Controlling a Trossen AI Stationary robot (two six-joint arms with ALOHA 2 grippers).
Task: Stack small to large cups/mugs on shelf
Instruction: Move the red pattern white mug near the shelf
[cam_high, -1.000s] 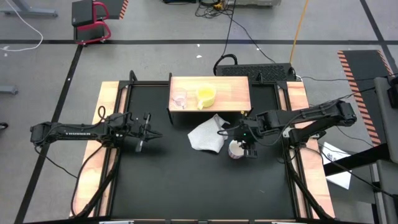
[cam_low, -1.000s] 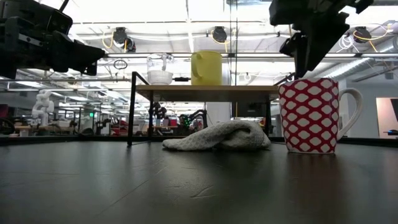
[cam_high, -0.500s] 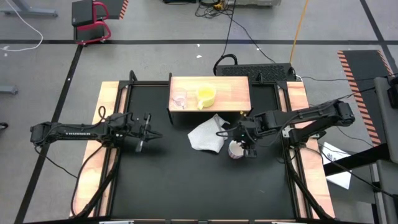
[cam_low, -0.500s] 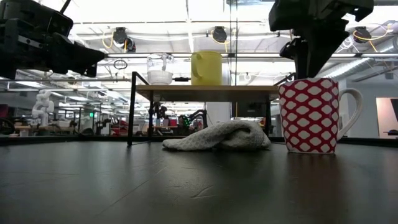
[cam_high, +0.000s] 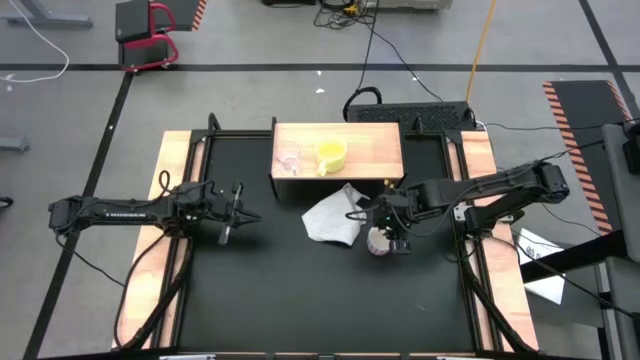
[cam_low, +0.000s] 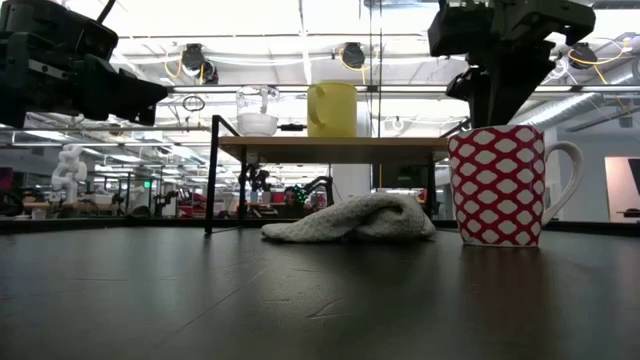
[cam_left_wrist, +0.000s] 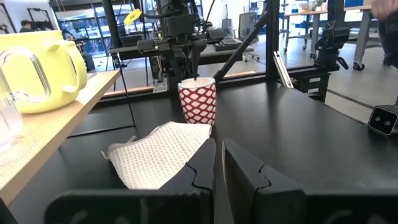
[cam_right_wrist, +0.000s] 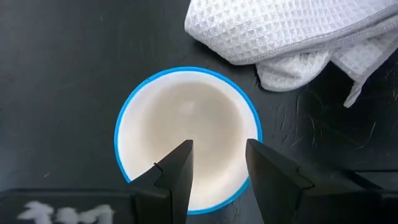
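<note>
While the white patterned mug (cam_low: 497, 185) stands upright on the black tabletop (cam_high: 270, 290) just beside the grey-white cloth (cam_high: 333, 219), its inside shows bare white in the right wrist view, nothing in it, blue rim all round. Right gripper (cam_right_wrist: 217, 163) hangs directly over the mug mouth, fingers apart, tips over the mug mouth near its rim; whether they touch the rim cannot be told, and nothing is clamped. From the high view the arm covers only part of the mug, much of it shows.

Mug outside: red with a white oval pattern, handle on the side away from the cloth in the low view.

Shelf (cam_high: 375, 145) sits at the far edge of the tabletop; the clear glass cup (cam_high: 289, 158) and yellow cup (cam_high: 331, 154) stand side by side on its light-wood top, apart from each other. Glass cup's contents are hard to make out; the low view shows a pale band at its bottom. Yellow cup's interior shows only yellow from above.

Left gripper (cam_left_wrist: 219, 163) waits well apart on the left side of the table, fingers nearly together with a thin slit between, holding nothing.
</note>
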